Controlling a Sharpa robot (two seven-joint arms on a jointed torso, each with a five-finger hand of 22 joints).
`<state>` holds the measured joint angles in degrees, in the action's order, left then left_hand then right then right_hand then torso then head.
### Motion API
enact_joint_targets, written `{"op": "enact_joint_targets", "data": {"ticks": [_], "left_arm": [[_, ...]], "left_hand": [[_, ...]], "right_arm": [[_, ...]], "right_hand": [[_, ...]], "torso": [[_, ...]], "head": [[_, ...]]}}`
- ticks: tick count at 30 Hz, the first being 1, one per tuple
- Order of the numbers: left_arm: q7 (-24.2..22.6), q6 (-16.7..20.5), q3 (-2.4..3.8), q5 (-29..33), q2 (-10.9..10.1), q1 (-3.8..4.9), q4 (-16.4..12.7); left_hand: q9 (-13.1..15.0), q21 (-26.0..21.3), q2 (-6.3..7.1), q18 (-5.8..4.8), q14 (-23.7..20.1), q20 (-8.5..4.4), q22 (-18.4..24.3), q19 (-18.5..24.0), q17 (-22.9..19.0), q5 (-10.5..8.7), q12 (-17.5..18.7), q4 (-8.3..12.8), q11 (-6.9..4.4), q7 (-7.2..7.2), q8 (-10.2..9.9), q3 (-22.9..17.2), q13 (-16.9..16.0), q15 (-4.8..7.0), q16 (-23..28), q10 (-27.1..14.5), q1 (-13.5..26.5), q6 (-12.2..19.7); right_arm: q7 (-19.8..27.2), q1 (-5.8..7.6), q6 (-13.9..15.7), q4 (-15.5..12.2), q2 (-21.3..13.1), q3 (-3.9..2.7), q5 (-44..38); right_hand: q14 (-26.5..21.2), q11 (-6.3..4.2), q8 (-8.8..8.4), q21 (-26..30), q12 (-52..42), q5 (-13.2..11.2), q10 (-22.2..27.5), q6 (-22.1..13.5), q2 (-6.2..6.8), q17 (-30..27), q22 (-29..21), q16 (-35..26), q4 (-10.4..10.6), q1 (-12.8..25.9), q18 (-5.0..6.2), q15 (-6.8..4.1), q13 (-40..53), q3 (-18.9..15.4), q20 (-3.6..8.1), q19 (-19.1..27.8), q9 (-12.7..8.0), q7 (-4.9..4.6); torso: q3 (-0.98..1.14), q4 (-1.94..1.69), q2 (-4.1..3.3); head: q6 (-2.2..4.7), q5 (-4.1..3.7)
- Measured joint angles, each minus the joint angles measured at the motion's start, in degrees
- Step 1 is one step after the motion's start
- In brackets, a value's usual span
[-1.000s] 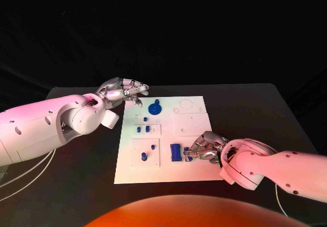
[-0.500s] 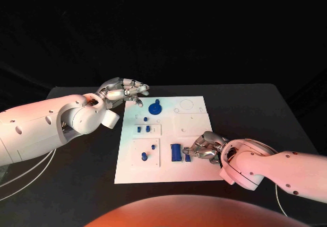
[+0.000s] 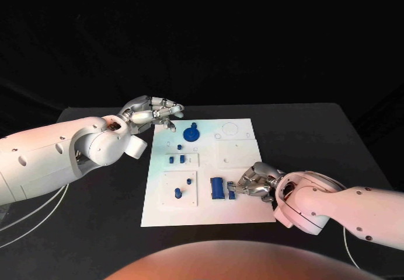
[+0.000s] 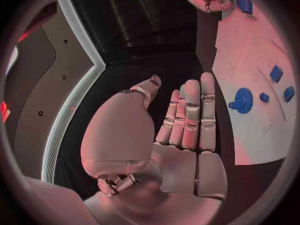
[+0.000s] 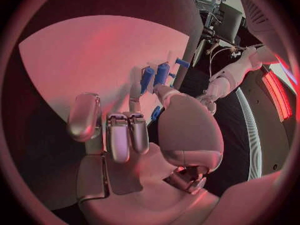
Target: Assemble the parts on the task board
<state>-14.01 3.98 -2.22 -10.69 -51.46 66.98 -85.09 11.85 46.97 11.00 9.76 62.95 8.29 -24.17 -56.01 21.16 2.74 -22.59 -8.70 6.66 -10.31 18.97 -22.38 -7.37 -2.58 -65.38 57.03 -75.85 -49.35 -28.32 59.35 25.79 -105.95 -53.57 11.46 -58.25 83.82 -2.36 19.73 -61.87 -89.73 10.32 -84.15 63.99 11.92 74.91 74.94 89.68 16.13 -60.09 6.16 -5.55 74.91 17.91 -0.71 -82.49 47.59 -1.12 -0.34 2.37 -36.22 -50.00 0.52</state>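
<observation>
The flat white rectangular task board (image 3: 206, 175) lies in the middle of the black table (image 3: 312, 134), its long sides running away from the robot. On it sit small blue parts: a round blue disc with a short stem (image 3: 191, 135) near the far end, two little blue blocks (image 3: 176, 158) side by side around the middle, and a blue peg with a smaller blue bit (image 3: 179, 191) in a raised square panel toward the near left corner. A long blue bar (image 3: 217, 187) stands lengthwise near the middle of the board's near half, with a short blue piece (image 3: 232, 195) just beside it on the right.

The silver right hand (image 3: 255, 181) rests over the board's right edge, next to the bar and the short piece, its fingers curled down toward them. In the right wrist view that hand (image 5: 134, 135) has its fingers bent, and blue parts (image 5: 155, 77) show just past the fingertips (image 5: 135, 82); whether it pinches any of them I cannot tell.

The silver left hand (image 3: 153, 112) hovers off the board's far left corner, over the table, palm down and fingers loosely curled, holding nothing. In the left wrist view its fingers (image 4: 190, 115) lie straight and side by side, the thumb apart, with the disc (image 4: 242, 100) on the board beyond.
</observation>
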Motion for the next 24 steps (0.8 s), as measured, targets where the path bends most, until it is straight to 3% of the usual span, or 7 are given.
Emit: {"op": "enact_joint_targets", "data": {"ticks": [8, 24], "left_arm": [[0.02, 0.00, 0.00, 0.00, 0.00, 0.00, 0.06], [0.04, -0.05, 0.00, -0.01, -0.02, 0.00, 0.19]], "left_hand": [[0.00, 0.00, 0.00, 0.00, 0.00, 0.00, 0.00, 0.00, 0.00, 0.00, 0.00, 0.00, 0.00, 0.00, 0.00, 0.00, 0.00, 0.00, 0.00, 0.00, 0.00, 0.00], [0.01, 0.00, 0.00, 0.00, 0.00, 0.00, -0.01, 0.00, 0.00, 0.00, 0.00, 0.00, 0.00, 0.00, 0.00, 0.00, 0.00, 0.00, 0.00, 0.00, 0.00, 0.00]], "right_arm": [[0.98, -0.02, -2.49, -0.66, -1.08, 0.01, 0.02], [2.64, -0.10, -4.43, -0.61, -1.53, 0.02, 0.04]], "right_hand": [[0.00, 0.00, 0.01, 0.18, 0.00, 0.00, 0.00, 0.00, 0.66, 0.00, 0.00, 0.00, -0.01, -1.67, 0.00, 0.00, 0.00, -1.07, 0.00, 0.00, 0.13, 0.00], [0.21, -0.20, 0.21, 0.08, 0.00, 0.00, 0.21, 0.00, 0.26, -0.01, -0.02, 0.00, 0.07, -3.04, 0.00, -0.21, 0.00, -1.79, 0.00, 0.00, 0.25, 0.00]], "torso": [[0.02, 0.02, 0.01], [-0.04, -0.05, -0.04]], "head": [[0.00, 0.00], [0.00, 0.04]]}}
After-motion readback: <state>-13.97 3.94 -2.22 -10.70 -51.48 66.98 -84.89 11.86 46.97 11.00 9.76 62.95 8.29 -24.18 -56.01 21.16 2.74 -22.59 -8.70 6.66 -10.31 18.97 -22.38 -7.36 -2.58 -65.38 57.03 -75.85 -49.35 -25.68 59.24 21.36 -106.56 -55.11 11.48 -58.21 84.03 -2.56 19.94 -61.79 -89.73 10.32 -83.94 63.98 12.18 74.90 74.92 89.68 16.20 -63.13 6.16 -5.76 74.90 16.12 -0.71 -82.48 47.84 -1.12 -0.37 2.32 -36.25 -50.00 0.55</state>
